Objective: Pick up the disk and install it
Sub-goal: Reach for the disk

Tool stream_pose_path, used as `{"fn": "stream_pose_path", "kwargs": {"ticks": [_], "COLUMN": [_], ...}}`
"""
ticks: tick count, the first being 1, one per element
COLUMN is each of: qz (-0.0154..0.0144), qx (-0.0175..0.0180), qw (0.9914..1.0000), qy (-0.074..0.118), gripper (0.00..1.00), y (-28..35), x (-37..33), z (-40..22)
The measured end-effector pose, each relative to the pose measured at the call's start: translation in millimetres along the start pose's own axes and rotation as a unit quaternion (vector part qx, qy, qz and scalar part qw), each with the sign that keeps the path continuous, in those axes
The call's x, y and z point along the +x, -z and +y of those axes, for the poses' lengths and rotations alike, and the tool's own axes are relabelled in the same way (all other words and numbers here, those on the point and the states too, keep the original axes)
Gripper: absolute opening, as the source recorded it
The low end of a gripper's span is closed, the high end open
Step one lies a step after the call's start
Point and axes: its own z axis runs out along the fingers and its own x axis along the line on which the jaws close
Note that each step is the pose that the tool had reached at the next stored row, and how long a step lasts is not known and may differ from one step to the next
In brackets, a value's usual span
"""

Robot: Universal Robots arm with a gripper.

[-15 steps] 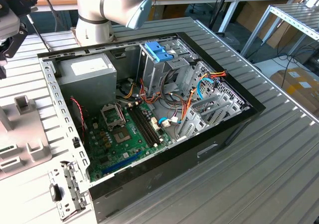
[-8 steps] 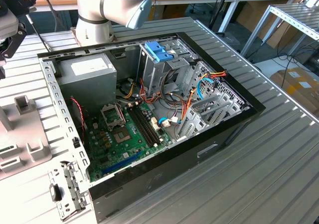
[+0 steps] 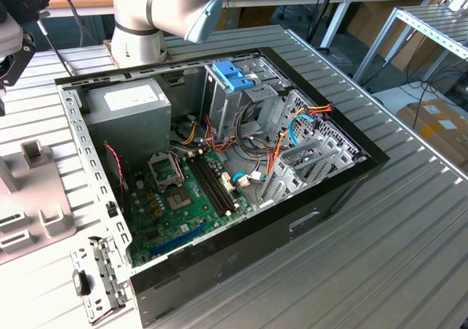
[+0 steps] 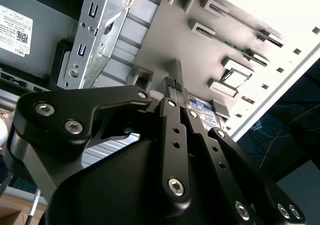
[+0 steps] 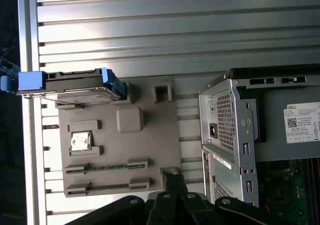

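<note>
Now | gripper closed, empty | disk apart, on holder

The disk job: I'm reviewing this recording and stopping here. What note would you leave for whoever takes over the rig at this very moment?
Claw: shut and empty, pointing at the grey fixture plate beside the open computer case.
Disk: sits at one end of that plate, blue rails on. It is apart from the claw, which is at the opposite end in the first wrist view.
Done: nothing yet that shows.
Left: the whole job, since the disk is neither picked up nor installed.
</note>
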Motion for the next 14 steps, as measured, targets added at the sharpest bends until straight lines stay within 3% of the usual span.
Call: {"fn": "stream_pose_path", "kwargs": {"ticks": [14], "qz": [0.0], "qx": [0.0], "qw": [1.0], "qy": [0.0], "gripper": [0.11], "y": [0.0], "x": [6.0], "z": [-0.5]}}
